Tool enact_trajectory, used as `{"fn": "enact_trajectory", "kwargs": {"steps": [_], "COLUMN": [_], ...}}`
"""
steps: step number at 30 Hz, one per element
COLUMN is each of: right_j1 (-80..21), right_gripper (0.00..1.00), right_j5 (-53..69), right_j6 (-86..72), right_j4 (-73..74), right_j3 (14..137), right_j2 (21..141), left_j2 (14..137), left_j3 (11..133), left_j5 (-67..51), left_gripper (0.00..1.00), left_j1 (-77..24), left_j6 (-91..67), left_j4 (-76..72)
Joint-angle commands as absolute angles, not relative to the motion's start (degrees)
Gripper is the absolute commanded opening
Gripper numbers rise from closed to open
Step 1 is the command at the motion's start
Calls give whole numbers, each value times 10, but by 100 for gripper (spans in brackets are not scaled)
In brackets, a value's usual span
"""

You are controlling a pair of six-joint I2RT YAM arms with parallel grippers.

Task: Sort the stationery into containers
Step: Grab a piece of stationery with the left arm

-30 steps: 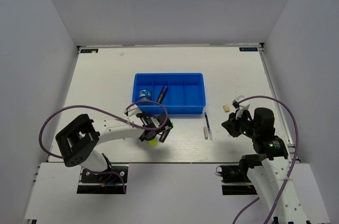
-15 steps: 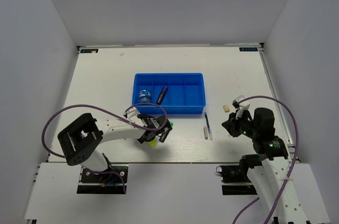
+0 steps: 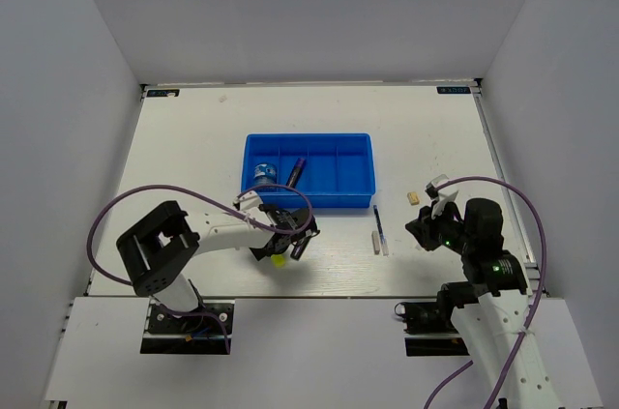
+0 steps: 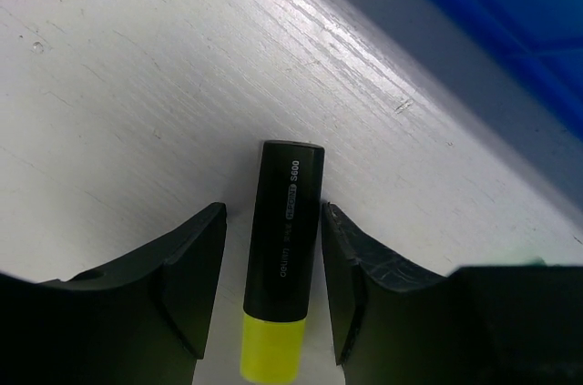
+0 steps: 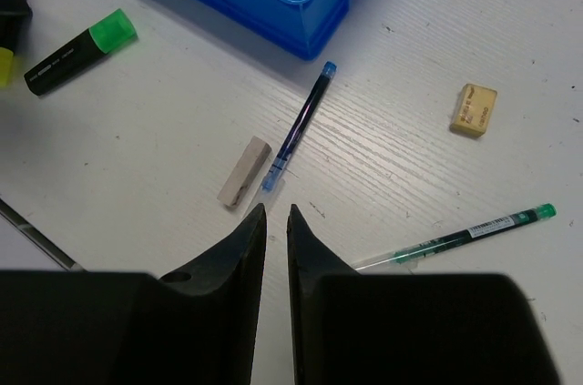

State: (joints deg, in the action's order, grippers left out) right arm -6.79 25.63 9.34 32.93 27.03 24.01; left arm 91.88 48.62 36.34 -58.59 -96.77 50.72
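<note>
The blue tray (image 3: 309, 138) holds the blue-white bottle (image 3: 264, 175) and a purple-capped highlighter (image 3: 295, 172). My left gripper (image 3: 280, 245) is low at the table in front of the tray. Its open jaws straddle the yellow-capped highlighter (image 4: 284, 248), with narrow gaps on both sides. A green-capped highlighter (image 3: 303, 240) lies just to the right of it, also in the right wrist view (image 5: 77, 51). A blue pen (image 5: 301, 126), a white stick (image 5: 244, 172), a beige eraser (image 5: 474, 110) and a thin green pen (image 5: 455, 238) lie on the table. My right gripper (image 5: 273, 212) hovers shut and empty near them.
The tray's front wall (image 4: 510, 12) is close beyond the left gripper. The table's right edge (image 3: 498, 187) runs beside the right arm. White walls enclose the table on three sides.
The left arm has shifted slightly right and settled lower over the yellow-capped highlighter. The right arm has barely moved.
</note>
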Motion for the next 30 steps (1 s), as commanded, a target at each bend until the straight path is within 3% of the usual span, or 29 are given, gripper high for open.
{"fn": "enact_trajectory", "kwargs": {"steps": [1,16,20,22,23,24,26,30], "right_j1": [-70,-71,-69,-71,-69,-69,-69,-70], "right_gripper": [18,18,45,45,42,31,21,17], "right_j5": [256,256,265,265,266,269,269,271], "right_j6": [87,89,91,91,92,93,94,94], "right_j4": [321,323,323,325,324,326,328,324], "right_j3": [292,294,294,294,294,294,293,293], "right_j2": [230,225,223,223,222,223,222,222], "left_j2": [942,948,904,883,880,874,873,879], "left_j3": [466,507,586,624,659,670,708,767], "left_j5": [278,293,385,410,432,437,452,500], "left_gripper": [57,8,1,0,0,0,0,0], "left_j1": [-585,-629,-681,-692,-695,-697,-696,-670], "left_j6": [-962,-918,-878,-848,-829,-807,-760,-613], "left_j4": [519,544,620,634,638,640,646,581]}}
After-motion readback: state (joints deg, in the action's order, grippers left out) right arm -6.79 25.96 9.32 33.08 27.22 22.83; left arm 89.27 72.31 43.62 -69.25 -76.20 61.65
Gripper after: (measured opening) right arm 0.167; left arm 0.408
